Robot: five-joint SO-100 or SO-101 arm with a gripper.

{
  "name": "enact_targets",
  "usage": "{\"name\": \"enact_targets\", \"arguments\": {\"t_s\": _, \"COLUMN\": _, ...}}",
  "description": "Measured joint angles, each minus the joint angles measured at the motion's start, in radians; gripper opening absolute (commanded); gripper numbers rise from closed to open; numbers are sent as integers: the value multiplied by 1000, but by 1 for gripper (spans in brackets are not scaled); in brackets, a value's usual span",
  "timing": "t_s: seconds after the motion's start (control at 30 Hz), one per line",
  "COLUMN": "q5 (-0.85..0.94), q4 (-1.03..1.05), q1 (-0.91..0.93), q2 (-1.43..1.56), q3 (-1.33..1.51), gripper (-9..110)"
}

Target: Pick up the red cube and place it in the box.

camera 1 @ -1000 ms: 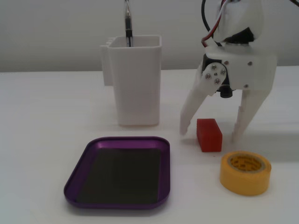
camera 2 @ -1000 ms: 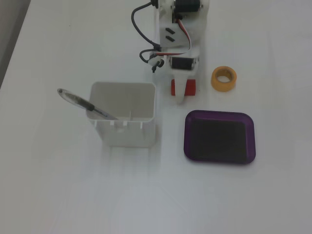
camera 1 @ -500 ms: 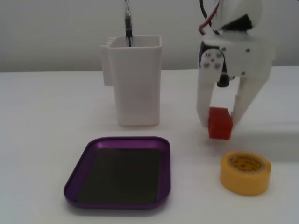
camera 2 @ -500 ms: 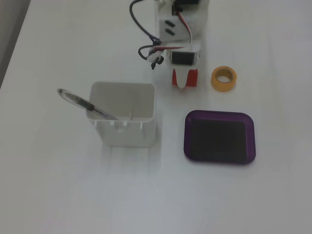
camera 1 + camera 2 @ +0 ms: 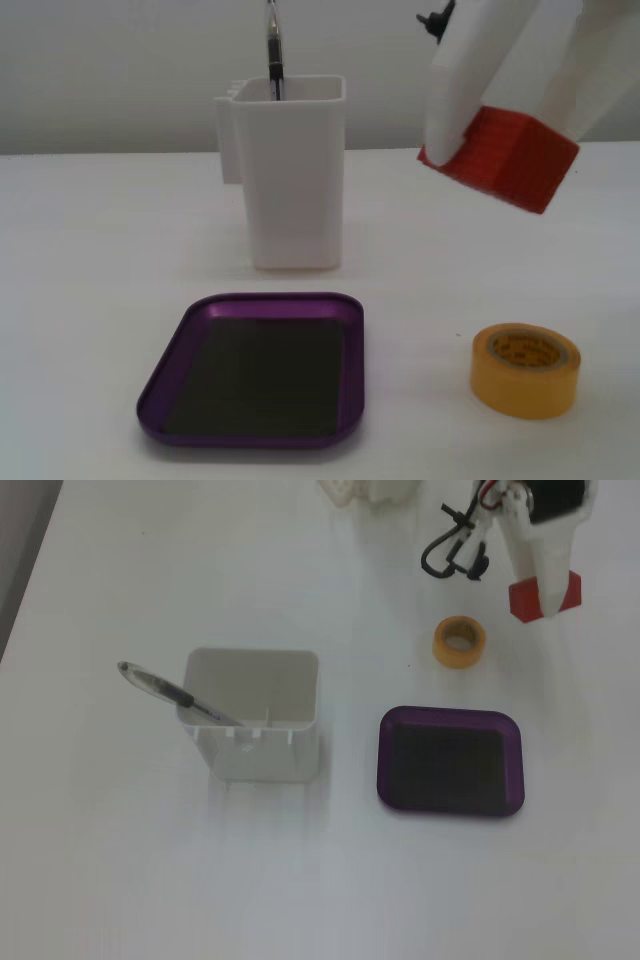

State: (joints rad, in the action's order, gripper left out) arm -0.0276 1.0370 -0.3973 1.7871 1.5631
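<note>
My white gripper (image 5: 500, 135) is shut on the red cube (image 5: 515, 160) and holds it tilted above the table at the upper right of a fixed view. In the other fixed view the gripper (image 5: 543, 595) comes in from the top right, and the cube (image 5: 570, 590) shows on both sides of a white finger. The box (image 5: 352, 330), a shallow purple tray with a dark floor, lies empty at the front, left of and below the cube. From above, the box (image 5: 450, 715) lies below the cube, with the tape roll between them.
A tall white container (image 5: 295, 180) with a pen (image 5: 274, 60) stands behind the box; from above the container (image 5: 255, 750) is left of the box. A yellow tape roll (image 5: 525, 370) lies right of the box; from above the roll (image 5: 459, 640) is near the gripper. Black cables (image 5: 450, 555) hang by the arm.
</note>
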Motion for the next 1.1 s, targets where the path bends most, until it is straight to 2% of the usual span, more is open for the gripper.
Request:
{"name": "enact_targets", "arguments": {"t_s": 0.2, "q5": -146, "q4": -25, "q1": 101, "q2": -270, "q3": -195, "gripper": -1}}
{"name": "enact_targets", "arguments": {"t_s": 0.4, "q5": -184, "q4": 35, "q1": 210, "q2": -491, "q3": -370, "gripper": -1}}
{"name": "enact_targets", "arguments": {"t_s": 1.1, "q5": -186, "q4": 64, "q1": 258, "q2": -703, "q3": -411, "gripper": 0}}
